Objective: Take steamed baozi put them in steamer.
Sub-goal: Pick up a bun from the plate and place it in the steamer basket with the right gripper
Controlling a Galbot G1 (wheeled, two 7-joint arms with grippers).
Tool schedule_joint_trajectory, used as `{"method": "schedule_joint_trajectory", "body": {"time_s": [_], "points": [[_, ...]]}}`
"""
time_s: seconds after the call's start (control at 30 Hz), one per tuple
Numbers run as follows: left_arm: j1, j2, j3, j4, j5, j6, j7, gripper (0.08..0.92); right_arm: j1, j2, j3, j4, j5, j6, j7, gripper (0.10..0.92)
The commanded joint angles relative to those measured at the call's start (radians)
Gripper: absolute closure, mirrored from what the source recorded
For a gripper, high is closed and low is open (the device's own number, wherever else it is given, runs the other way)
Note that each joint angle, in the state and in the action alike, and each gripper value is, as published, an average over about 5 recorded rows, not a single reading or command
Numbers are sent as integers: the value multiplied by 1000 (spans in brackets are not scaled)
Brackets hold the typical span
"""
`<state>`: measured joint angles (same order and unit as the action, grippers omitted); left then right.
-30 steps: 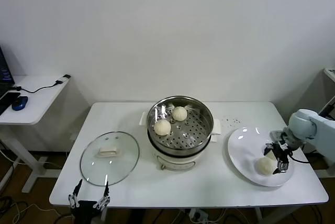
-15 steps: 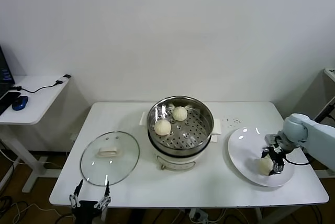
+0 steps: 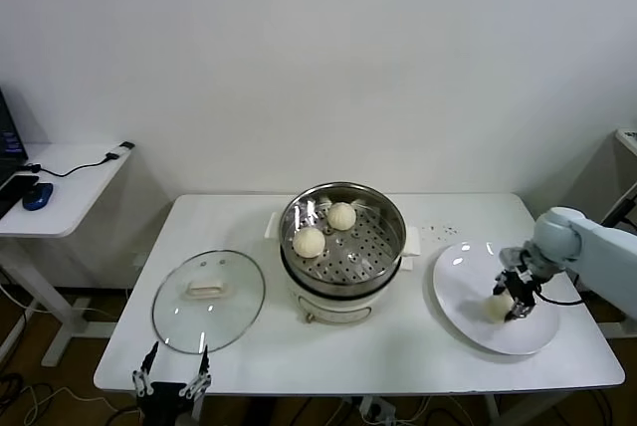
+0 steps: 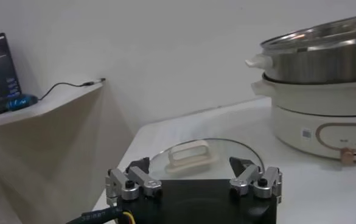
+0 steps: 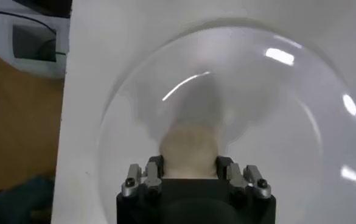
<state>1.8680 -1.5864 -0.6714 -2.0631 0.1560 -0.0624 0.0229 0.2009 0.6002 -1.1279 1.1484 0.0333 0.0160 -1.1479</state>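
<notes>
Two baozi (image 3: 324, 228) already sat in the steamer (image 3: 388, 215); the right gripper (image 3: 513, 297) clasped a third bun (image 5: 188, 149) on the plate (image 3: 458, 287), which next needed lifting across. Left gripper (image 3: 169, 378) hung spread wide, idle.

Four baozi (image 3: 310, 242) (two in the one steamer (image 3: 388, 209)), one plate (image 3: 460, 287), one lid (image 3: 239, 309)

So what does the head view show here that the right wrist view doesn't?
Of the two, only the head view shows the steamer holding two baozi, the glass lid and the left gripper, open at the table's front edge. The right wrist view shows the bun sitting between the fingers. Both show the right gripper shut on that bun over the white plate.
</notes>
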Motion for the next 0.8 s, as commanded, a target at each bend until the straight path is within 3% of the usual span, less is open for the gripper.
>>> {"method": "schedule_joint_trajectory", "body": {"time_s": [0.03, 0.3, 0.5, 0.8], "points": [[1, 2, 0, -1, 1, -1, 1, 177, 511, 160, -298, -4, 43, 288, -50, 456], [-4, 0, 3, -4, 3, 4, -1, 177, 742, 396, -389, -12, 53, 575, -43, 453], [-8, -1, 6, 0, 5, 5, -2, 177, 689, 514, -327, 61, 38, 593, -26, 450], [-9, 1, 5, 6, 7, 6, -2, 177, 483, 630, -249, 162, -97, 588, -18, 451]]}}
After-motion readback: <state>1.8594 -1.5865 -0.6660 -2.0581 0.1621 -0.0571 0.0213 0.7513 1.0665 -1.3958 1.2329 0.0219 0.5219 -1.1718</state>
